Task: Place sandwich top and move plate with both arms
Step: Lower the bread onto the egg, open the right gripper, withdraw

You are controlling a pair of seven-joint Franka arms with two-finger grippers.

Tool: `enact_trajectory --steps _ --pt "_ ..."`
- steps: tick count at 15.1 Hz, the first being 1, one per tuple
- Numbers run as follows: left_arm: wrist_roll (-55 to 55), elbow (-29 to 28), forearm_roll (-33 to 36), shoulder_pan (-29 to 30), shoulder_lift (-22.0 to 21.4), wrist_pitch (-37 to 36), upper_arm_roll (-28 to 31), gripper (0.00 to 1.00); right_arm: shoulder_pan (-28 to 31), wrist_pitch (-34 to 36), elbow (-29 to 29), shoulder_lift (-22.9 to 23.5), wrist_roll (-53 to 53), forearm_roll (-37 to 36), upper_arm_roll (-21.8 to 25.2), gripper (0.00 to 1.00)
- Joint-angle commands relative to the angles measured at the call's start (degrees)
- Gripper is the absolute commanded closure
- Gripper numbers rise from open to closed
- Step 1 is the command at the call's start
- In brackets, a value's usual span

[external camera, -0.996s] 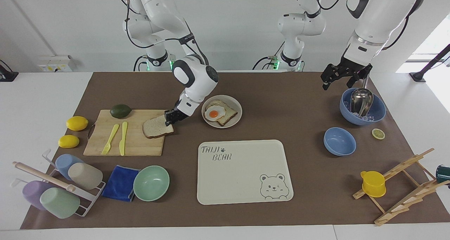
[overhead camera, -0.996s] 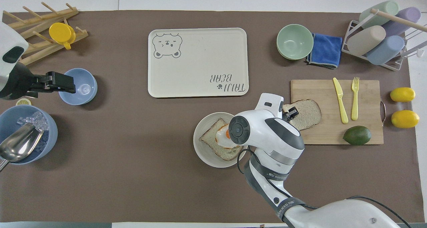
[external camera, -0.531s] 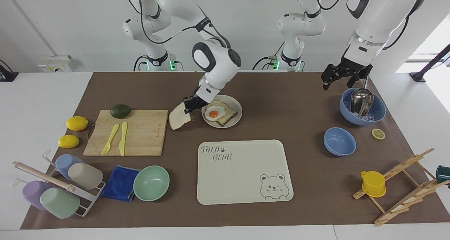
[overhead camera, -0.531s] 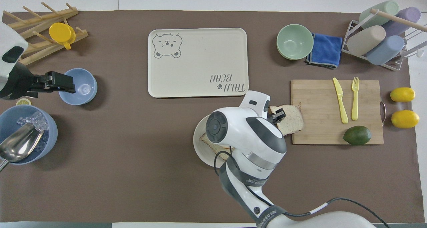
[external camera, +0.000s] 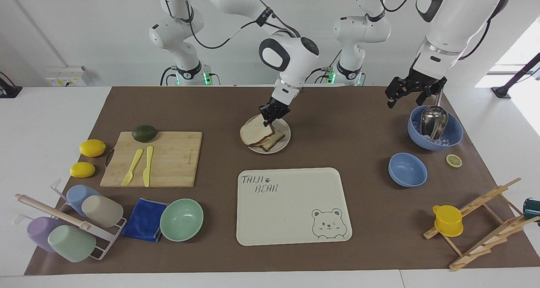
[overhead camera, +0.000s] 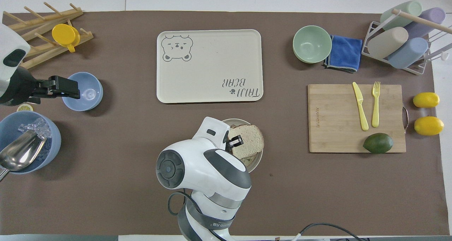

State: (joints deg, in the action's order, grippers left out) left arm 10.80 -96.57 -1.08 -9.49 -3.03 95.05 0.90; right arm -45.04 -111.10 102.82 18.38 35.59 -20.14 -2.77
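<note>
My right gripper (external camera: 268,116) hangs over the plate (external camera: 285,142), clamped on the edge of the sandwich top (external camera: 254,133) that lies toward the left arm's end of the counter. The slice tilts a little and covers the toast below it (external camera: 273,142); from the facing view I cannot tell whether it rests fully on that toast or is just above it. In the overhead view the sandwich top (overhead camera: 250,141) fills most of the plate (overhead camera: 259,160), and my right gripper (overhead camera: 233,142) sits at its edge, my own wrist hiding the rest of the plate.

The plate stands near the middle of the counter (external camera: 346,123), a bit toward my edge of it. The tray with the bear drawing (external camera: 291,203) lies farther from me than the plate, toward the edge away from me. The cutting board (external camera: 168,161) lies toward the right arm's end of the counter, with a yellow fork (external camera: 132,168), a yellow knife (external camera: 147,166) and an avocado (external camera: 144,133) on it.

My left gripper (external camera: 411,95) waits in the air over the left arm's end of the counter, above the rim of the small blue bowl. Its fingers stand apart and hold nothing. A larger blue bowl that holds a metal scoop sits just beside that one, nearer to me.
</note>
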Motion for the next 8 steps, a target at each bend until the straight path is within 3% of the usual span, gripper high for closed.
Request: enact_trajectory --steps 1,4,5,6,8 --pt "0.5 -2.1 0.6 0.5 -1.3 0.7 -0.5 0.0 0.8 -6.2 2.7 -0.1 1.1 2.2 -0.3 1.0" --pt "0.6 -3.7 0.6 0.5 -2.0 2.0 -0.4 0.0 1.1 -7.5 3.8 -0.2 2.6 4.1 -0.3 1.0" --pt "0.5 -4.6 0.6 0.5 -2.5 2.2 -0.5 0.0 1.3 -7.5 3.8 -0.2 2.5 4.5 -0.3 0.85" --pt "0.5 -5.8 0.6 0.6 -2.9 2.9 -0.4 0.0 1.5 -7.5 4.1 -0.2 2.5 4.8 -0.3 0.45" --pt "0.5 -8.5 0.6 0.6 -4.3 4.5 -0.5 0.0 1.8 -7.5 4.1 -0.2 2.6 6.1 -0.3 0.15"
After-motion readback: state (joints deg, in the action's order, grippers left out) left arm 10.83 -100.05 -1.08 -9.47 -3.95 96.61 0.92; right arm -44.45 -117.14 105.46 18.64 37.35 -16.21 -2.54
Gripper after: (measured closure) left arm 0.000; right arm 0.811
